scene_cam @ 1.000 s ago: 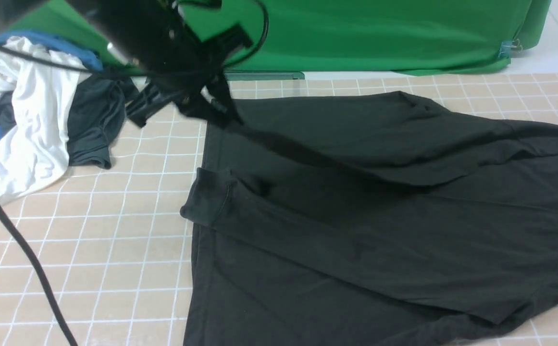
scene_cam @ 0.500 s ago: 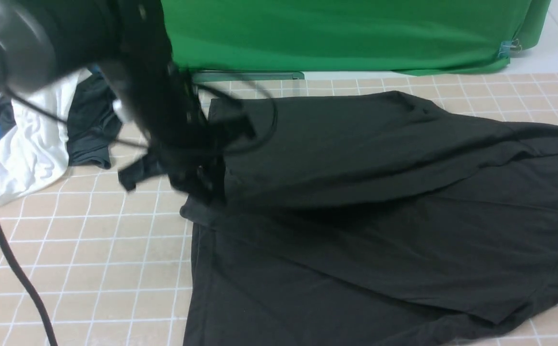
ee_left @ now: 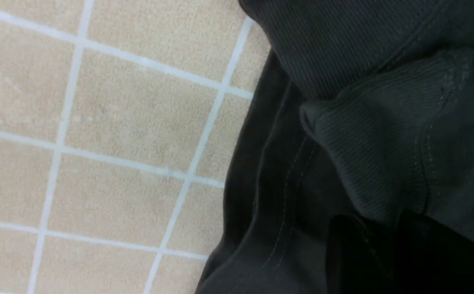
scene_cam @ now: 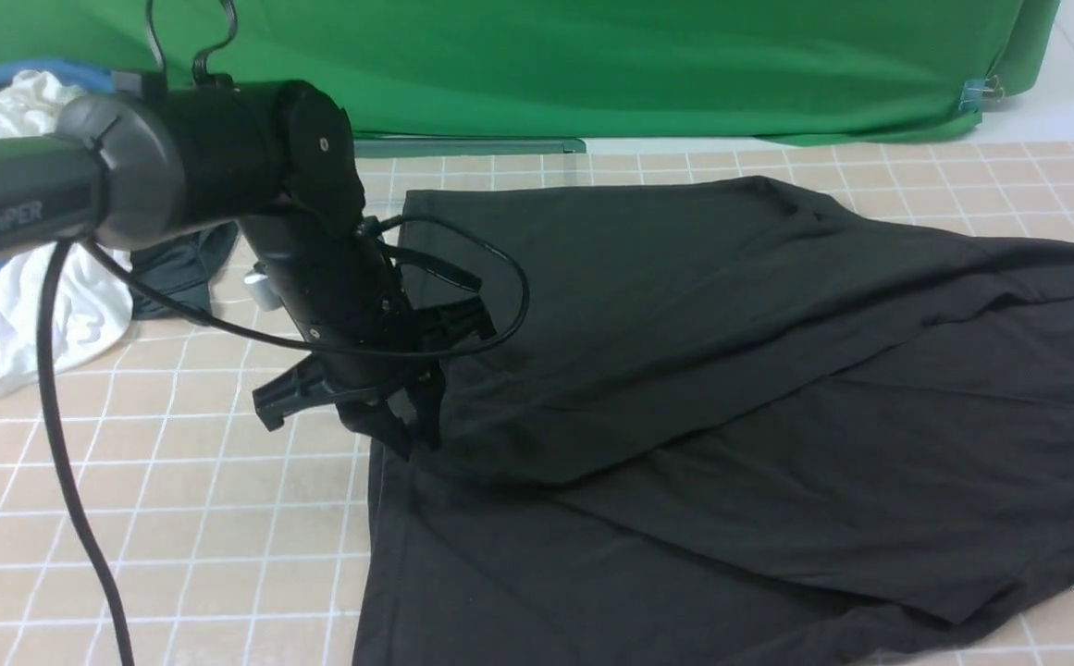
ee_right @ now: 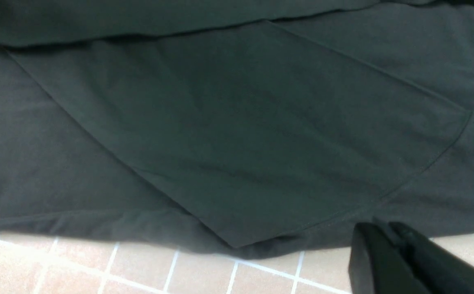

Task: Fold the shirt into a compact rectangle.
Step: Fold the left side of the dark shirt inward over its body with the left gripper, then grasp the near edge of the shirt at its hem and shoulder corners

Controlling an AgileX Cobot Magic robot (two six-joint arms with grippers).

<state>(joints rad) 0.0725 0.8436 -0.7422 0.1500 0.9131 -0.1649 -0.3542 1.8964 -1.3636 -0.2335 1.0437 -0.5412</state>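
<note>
Nearest you, the shirt (scene_cam: 731, 370) lies spread on the worktop (scene_cam: 176, 518), filling its middle and right and running off the right edge of the front view. The right tool (ee_right: 377, 230) hangs just off the near edge of the cloth, its jaws pressed together with nothing in them. I judge it waits there to pin or lift that edge. Further in, the left tool (scene_cam: 410, 430) points down at the shirt's left edge, where the corner of an upper layer meets the lower one. It is black on black; its jaws stand slightly apart, but you cannot tell whether they grip cloth. It seems placed to set that corner on the hem below. The upper layer's free edge slants away toward the right, so the fold looks uneven. The stitched hem faces the robot's left, and the long axis runs left to right, collar end probably off to the right. At far left, a white garment (scene_cam: 46, 305) and a dark grey garment (scene_cam: 180, 268) lie heaped apart from the shirt, before the green backdrop (scene_cam: 638, 65)
</note>
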